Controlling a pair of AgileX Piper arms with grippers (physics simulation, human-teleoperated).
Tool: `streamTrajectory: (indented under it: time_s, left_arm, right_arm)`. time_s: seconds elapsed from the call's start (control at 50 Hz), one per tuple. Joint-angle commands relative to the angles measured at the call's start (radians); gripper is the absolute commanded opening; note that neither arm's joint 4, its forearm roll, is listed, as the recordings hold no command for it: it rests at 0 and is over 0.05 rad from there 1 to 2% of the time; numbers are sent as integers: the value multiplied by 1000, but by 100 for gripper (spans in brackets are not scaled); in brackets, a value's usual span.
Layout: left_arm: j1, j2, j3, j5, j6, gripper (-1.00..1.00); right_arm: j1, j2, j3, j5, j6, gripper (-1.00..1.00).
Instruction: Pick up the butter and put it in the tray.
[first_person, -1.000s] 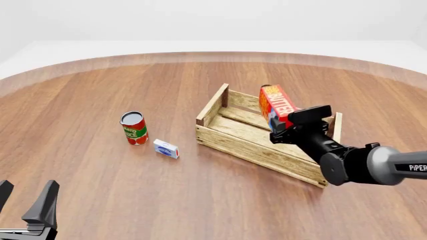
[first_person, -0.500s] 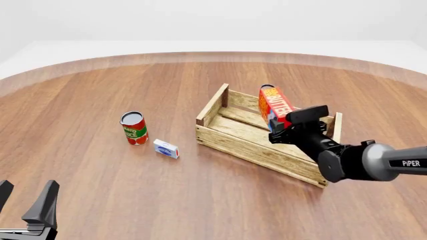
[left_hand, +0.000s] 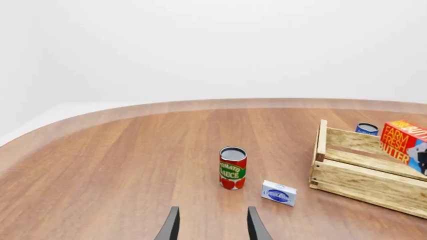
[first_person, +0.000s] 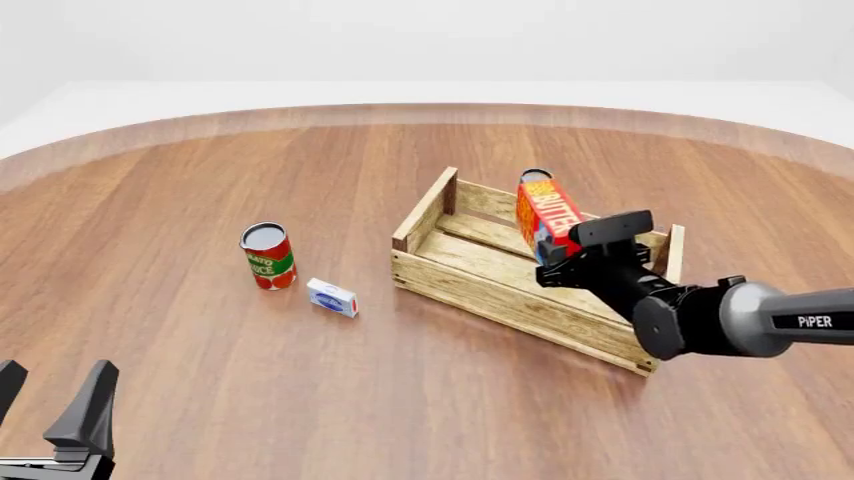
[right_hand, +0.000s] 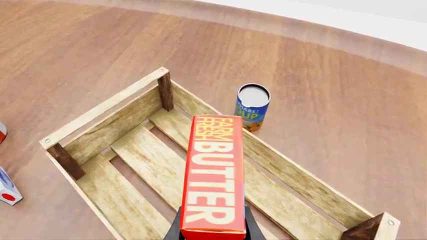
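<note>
Count on the table (first_person: 200, 160): 1 tray (first_person: 461, 283), 1 butter (first_person: 546, 216) carton, 1 tomato sauce can (first_person: 268, 256), 1 small white-blue box (first_person: 332, 298), and 1 blue-labelled can (right_hand: 253, 107) standing just beyond the tray's far wall. That makes 2 cans and 2 boxes, plus 2 arms.

The right gripper (first_person: 571, 252) has its fingers pinched on the near end of the butter, 1 on each side, dark tips just showing under the carton in the right wrist view. The carton is in the air over the right half of the tray, tilted, its free end pointing up and away toward the far wall. From the right wrist camera the "FARM FRESH BUTTER" face runs straight out over the slatted floor. Whether it touches the wood, I cannot tell.

The left gripper (first_person: 51, 400) sits low at the near left corner of the front view, its 2 fingers spread apart, holding nothing, touching nothing. The tomato sauce can stands upright left of the tray, the small box lying just near and right of it, both well apart from the left fingers (left_hand: 171, 226).
</note>
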Motion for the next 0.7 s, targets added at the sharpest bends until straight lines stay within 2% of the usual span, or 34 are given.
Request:
streamTrajectory:
  time_s: [0.02, 0.7]
  left_arm:
    - [0, 0, 0, 0, 0, 100]
    - [0, 0, 0, 0, 0, 100]
  right_arm:
    - [-2, -12, -23, 15, 17, -100]
    - [-10, 37, -48, 31, 23, -100]
